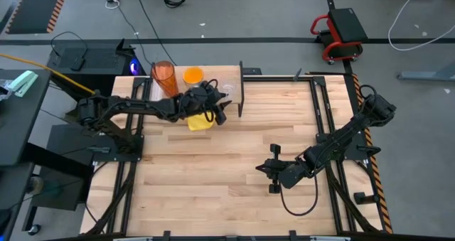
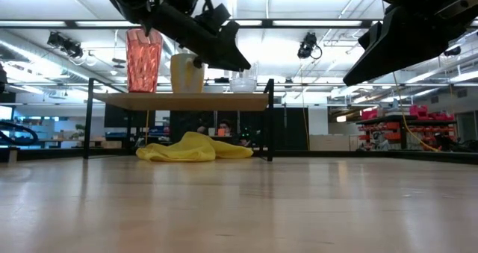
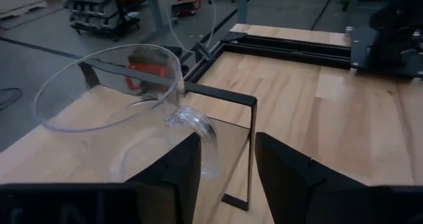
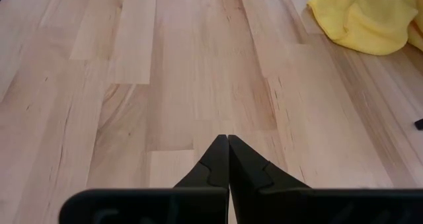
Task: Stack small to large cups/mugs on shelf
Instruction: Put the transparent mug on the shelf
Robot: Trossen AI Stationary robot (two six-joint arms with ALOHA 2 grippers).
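Three vessels stand on the shelf (image 2: pixel 179 101), a light board on black legs. They are a tall orange-red tumbler (image 1: pixel 165 77) (image 2: pixel 144 59), an orange mug (image 1: pixel 193 76) (image 2: pixel 187 72) and a small clear cup (image 1: pixel 226 89) (image 2: pixel 243 82) (image 3: pixel 112 102) near the shelf's right end. My left gripper (image 1: pixel 219 106) (image 3: pixel 228 164) is open at the near side of the clear cup, whose handle (image 3: pixel 193 123) is just off one finger. My right gripper (image 1: pixel 272 168) (image 4: pixel 228 145) hovers shut over the table's right half. My left gripper is open beside the clear cup's handle (image 3: pixel 193 123), which stands close to one finger (image 3: pixel 175 168). I cannot tell whether that finger touches it. The cup stands upright on the shelf board.
A yellow cloth (image 1: pixel 200 122) (image 2: pixel 196 148) (image 4: pixel 370 19) lies crumpled on the table under the shelf's near edge, below my left arm. The shelf's black end frame (image 3: pixel 248 151) rises at its right end. Bare slatted tabletop (image 1: pixel 213 177) spreads across the near half.
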